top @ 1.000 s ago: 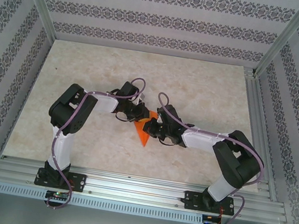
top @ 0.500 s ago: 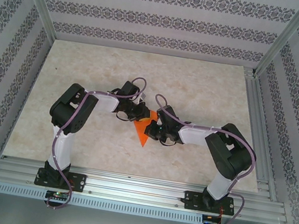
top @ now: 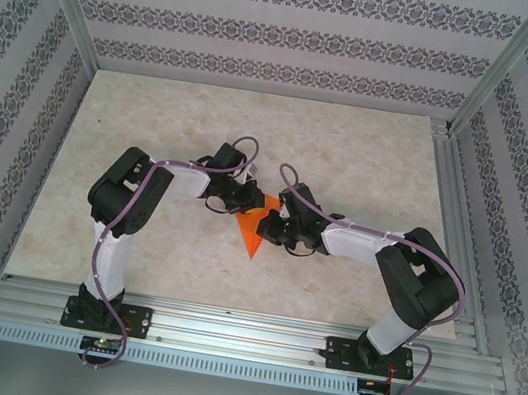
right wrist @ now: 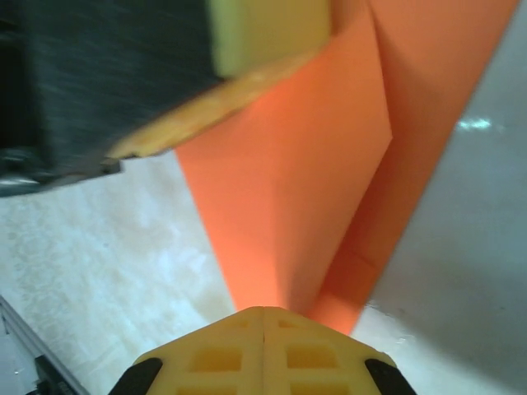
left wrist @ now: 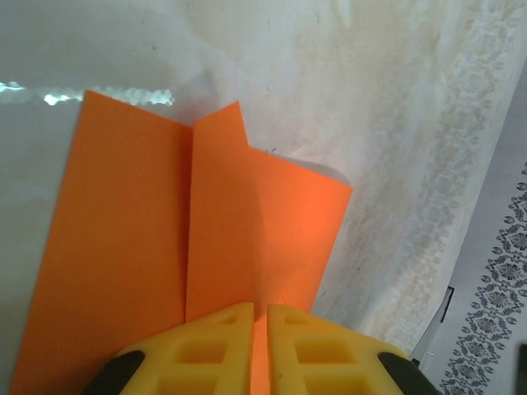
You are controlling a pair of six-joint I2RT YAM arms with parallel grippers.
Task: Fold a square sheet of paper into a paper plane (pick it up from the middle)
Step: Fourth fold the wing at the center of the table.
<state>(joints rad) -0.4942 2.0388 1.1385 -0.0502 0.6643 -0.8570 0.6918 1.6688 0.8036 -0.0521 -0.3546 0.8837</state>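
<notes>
The bright orange sheet of paper (top: 252, 232) is folded into a pointed paper plane shape with a centre crease, its tip toward the near edge. It lies under both grippers on the table's middle. My left gripper (top: 247, 204) is shut on the paper's upper end. In the left wrist view the paper (left wrist: 132, 239) spreads out from the left gripper (left wrist: 259, 319), with a strip showing between the jaws. My right gripper (top: 268, 225) is shut and empty and presses on the paper from the right. In the right wrist view the right gripper (right wrist: 263, 317) is shut with its tips against the creased paper (right wrist: 288, 181), with the left gripper's finger (right wrist: 263, 33) above it.
A pale marbled table top (top: 351, 161) lies under the arms. Aluminium rails (top: 241, 334) run along the near edge and posts stand at the corners. Patterned fabric walls (top: 272, 27) close in the back and sides.
The right arm's elbow swung in toward the middle and back out again. The grippers and the paper stay in about the same place, and only the left grip holds.
</notes>
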